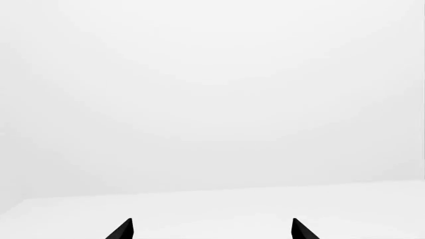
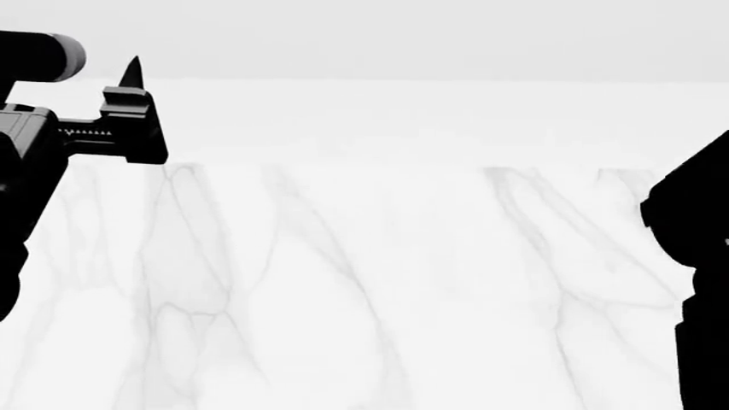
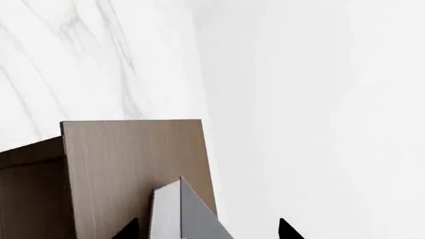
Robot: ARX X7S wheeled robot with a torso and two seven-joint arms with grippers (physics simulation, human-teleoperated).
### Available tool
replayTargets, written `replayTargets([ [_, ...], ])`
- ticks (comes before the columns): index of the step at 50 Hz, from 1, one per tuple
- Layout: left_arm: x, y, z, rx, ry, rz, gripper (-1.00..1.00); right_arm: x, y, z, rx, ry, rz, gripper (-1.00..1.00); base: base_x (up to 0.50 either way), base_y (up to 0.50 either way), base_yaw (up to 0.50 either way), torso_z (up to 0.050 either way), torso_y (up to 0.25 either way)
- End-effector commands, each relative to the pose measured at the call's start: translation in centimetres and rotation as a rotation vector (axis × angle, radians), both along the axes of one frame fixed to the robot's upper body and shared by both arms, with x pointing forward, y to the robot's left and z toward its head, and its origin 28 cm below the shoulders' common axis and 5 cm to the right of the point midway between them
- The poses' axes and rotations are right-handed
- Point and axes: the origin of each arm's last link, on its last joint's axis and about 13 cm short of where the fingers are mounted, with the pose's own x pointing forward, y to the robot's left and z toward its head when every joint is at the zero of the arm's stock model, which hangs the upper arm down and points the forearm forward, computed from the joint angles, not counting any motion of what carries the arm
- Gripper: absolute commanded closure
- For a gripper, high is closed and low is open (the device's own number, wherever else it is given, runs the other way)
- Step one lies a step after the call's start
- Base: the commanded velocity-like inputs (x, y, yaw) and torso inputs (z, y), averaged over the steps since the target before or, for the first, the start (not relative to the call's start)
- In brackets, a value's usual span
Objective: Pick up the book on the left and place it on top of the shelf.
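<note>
The black book is not in any view. The dark brown shelf [image 3: 133, 164] shows only in the right wrist view, as a flat board seen from above beside white marble. My right gripper [image 3: 207, 230] is open above it, its two black fingertips wide apart. A light grey-white book [image 3: 179, 214] lies in the view between them, lower down, and the fingertips do not touch it. My left gripper [image 2: 133, 79] is raised at the far left of the head view. In the left wrist view it [image 1: 212, 230] is open and empty, facing a white wall.
A white marble tabletop [image 2: 364, 282] with grey veins fills the head view, with a white wall behind it. My right arm [image 2: 695, 256] is a black shape at the right edge of the head view.
</note>
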Motion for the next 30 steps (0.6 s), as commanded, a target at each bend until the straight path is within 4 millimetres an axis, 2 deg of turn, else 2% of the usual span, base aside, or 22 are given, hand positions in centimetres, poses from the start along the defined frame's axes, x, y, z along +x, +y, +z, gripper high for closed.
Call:
replayTargets([
  [1,-0.1,0.0,0.0,0.003,0.001,-0.004,-1.0,3.2,5.2,3.4,-0.033,-0.115,0.355,-1.0,0.0,0.0,0.0,0.0,0.0],
  [5,-0.1,0.0,0.0,0.003,0.0,-0.003,-1.0,3.7,6.2,3.9,-0.016,-0.14,0.423,-1.0,0.0,0.0,0.0,0.0,0.0],
  [13,-0.1,0.0,0.0,0.0,-0.001,-0.004,-1.0,4.0,6.5,3.5,-0.01,-0.145,0.465,-1.0,0.0,0.0,0.0,0.0,0.0],
  [19,-0.1,-0.1,0.1,0.0,-0.003,-0.006,-1.0,4.3,6.7,2.8,0.033,-0.174,0.513,-1.0,0.0,0.0,0.0,0.0,0.0],
  [21,-0.1,-0.1,0.1,-0.001,-0.005,-0.007,-1.0,4.6,7.1,2.2,0.087,-0.205,0.577,-1.0,0.0,0.0,0.0,0.0,0.0],
  [27,-0.1,-0.2,0.0,-0.006,-0.006,-0.008,-1.0,2.6,8.6,0.2,0.262,-0.334,0.755,-1.0,0.0,0.0,0.0,0.0,0.0],
  [28,-0.1,-0.2,0.0,-0.008,-0.007,-0.009,-1.0,2.1,8.8,-0.3,0.257,-0.396,0.768,-1.0,0.0,0.0,0.0,0.0,0.0],
  [30,-0.1,-0.2,0.0,-0.012,-0.009,-0.01,-1.0,1.1,9.4,-0.9,0.361,-0.478,0.844,-1.0,0.0,0.0,0.0,0.0,0.0],
])
